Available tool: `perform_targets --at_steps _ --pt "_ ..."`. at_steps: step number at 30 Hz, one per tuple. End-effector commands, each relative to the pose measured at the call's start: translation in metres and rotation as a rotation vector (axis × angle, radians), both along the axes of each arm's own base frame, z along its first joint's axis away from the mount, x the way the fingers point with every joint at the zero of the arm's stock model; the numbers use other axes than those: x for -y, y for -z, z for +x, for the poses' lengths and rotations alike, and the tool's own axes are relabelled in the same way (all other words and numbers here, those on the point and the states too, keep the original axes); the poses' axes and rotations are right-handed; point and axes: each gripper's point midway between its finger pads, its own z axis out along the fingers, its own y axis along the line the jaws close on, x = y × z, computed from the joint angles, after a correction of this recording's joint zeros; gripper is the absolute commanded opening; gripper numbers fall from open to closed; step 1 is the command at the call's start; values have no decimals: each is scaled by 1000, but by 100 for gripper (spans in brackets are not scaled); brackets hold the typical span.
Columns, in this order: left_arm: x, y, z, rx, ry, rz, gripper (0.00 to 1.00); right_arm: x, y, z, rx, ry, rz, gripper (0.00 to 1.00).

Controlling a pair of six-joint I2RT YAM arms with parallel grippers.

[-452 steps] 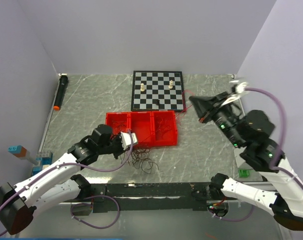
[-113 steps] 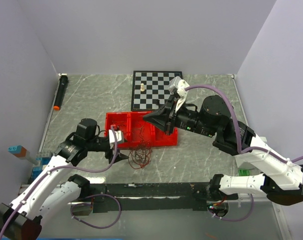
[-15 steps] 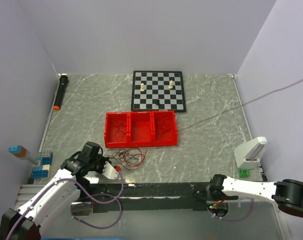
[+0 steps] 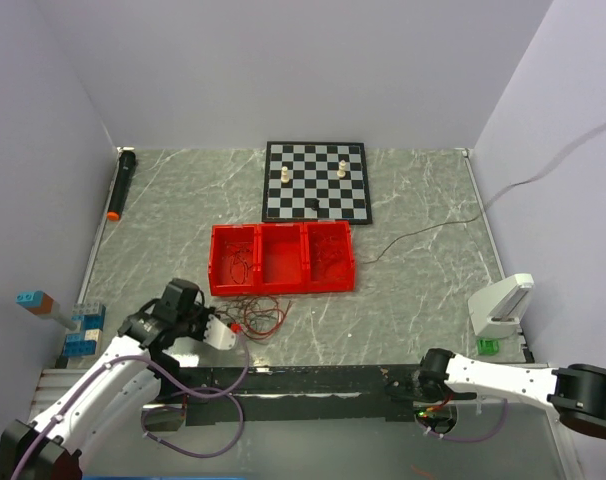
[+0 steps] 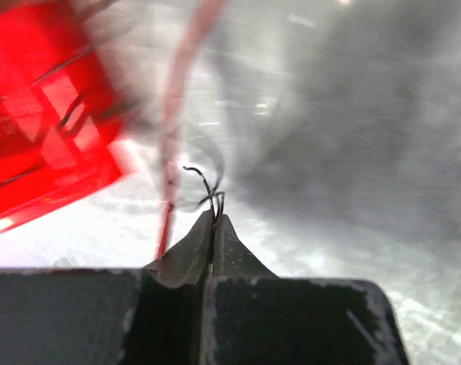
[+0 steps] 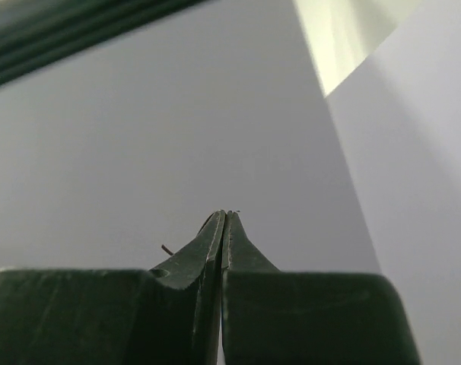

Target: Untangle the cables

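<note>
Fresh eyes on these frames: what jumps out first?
The red tray mid-table, with a loose tangle of cables just in front, pinched by the shut left gripper. A thin strand runs from beside the tray's right end off to the upper right; the right gripper is shut with a wire end at its tips. A chessboard lies behind the tray.

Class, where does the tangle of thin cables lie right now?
In the top view, the cables lie left of centre, just in front of the red tray's near wall, the left gripper pinching strands at their left.
</note>
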Motion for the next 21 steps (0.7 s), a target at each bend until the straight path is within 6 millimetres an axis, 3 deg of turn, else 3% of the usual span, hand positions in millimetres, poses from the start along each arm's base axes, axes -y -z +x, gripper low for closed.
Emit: perform_targets --at_steps 1,5,8,15,18,21 --pt "41 -71 19 59 -14 -259 1 -112 120 69 -392 -125 -226 0" --pt "51 -93 3 17 57 -303 1 -156 242 90 -710 -211 -201 0" --pt "48 -96 -5 27 105 -276 1 -166 324 98 -941 -134 -199 0" --pt "48 -100 -13 48 149 -279 1 -194 452 101 -1316 -62 -273 0" --pt "52 -103 -17 23 150 -307 1 -214 503 99 -1460 -173 -322 0" --pt "53 -104 -17 21 158 -310 1 -226 543 80 -1630 -296 -357 0"
